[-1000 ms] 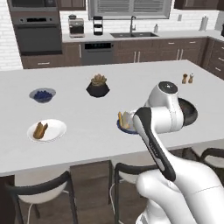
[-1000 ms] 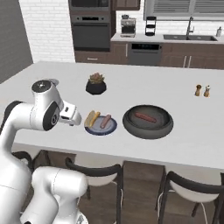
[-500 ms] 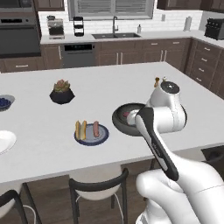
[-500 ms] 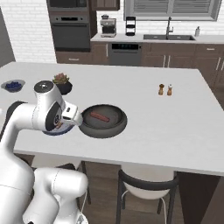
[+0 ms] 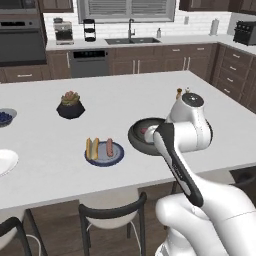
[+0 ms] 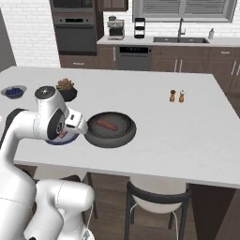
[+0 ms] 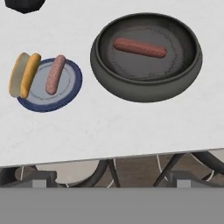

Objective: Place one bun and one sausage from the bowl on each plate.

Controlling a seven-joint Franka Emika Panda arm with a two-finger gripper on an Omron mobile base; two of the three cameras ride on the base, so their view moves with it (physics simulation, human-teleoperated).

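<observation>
- Bowl (image 7: pixel 146 57): wide, dark, on the white counter (image 7: pixel 109 127); sits at 1 o'clock in the hand view. Holds one sausage (image 7: pixel 140 47), lying flat near the middle. No bun visible inside.
- Blue-rimmed plate (image 7: pixel 70 89): just beside the bowl, at its 9 o'clock in the hand view. Carries a bun (image 7: pixel 24 74) overhanging the rim away from the bowl and a second sausage (image 7: pixel 55 74) next to it. This plate looks complete.
- White plate (image 5: pixel 6 162): at the 9 o'clock edge of the left base view, well apart from the bowl. Cut off by the frame here, so its contents cannot be read.
- Gripper (image 6: pixel 77 123): held above the counter between plate and bowl. Fingers visible at the bottom edge of the hand view, wide apart. Nothing seen carried.
- Change over the last second: the whole scene has slid sideways in both base views, so the base has driven along the counter. The bowl now sits central in the right base view; the white plate has slipped to the frame edge.
- Meaning for the task: the robot appears repositioned at the bowl to fetch the remaining sausage, presumably for the white plate.
- Other items: potted succulent (image 5: pixel 70 104), blueberry bowl (image 6: pixel 15 91), salt and pepper shakers (image 6: pixel 176 96).
</observation>
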